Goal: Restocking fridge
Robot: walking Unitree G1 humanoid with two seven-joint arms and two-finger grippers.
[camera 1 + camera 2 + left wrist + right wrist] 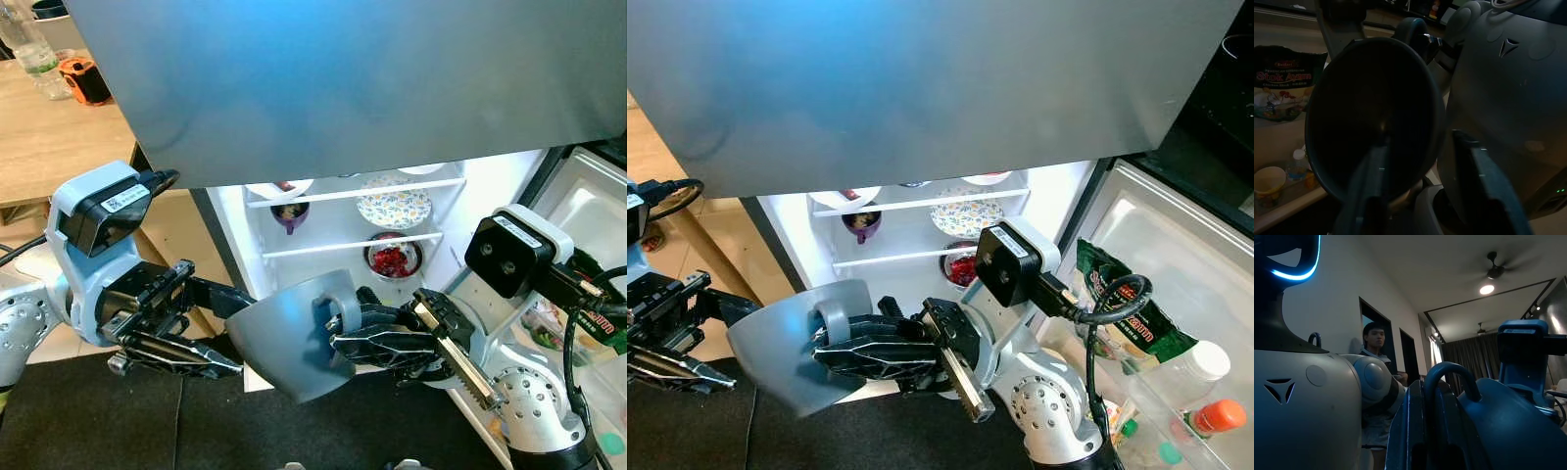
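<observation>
Where the fridge point(431, 235) gapes: smooth grey mug point(294, 338), right gripper point(338, 341) fingers clamped round its looped handle.

Right gripper point(838, 352) holds grey mug point(798, 343) by its handle, in front of open fridge point(1058, 211). Left gripper point(686, 357) at left edge, just beside mug. Purple cup point(861, 224), patterned plate point(967, 217) and red-filled bowl point(960, 266) on far shelves. Green snack bag point(1127, 308), orange-capped bottle point(1215, 416) in door at right.
</observation>
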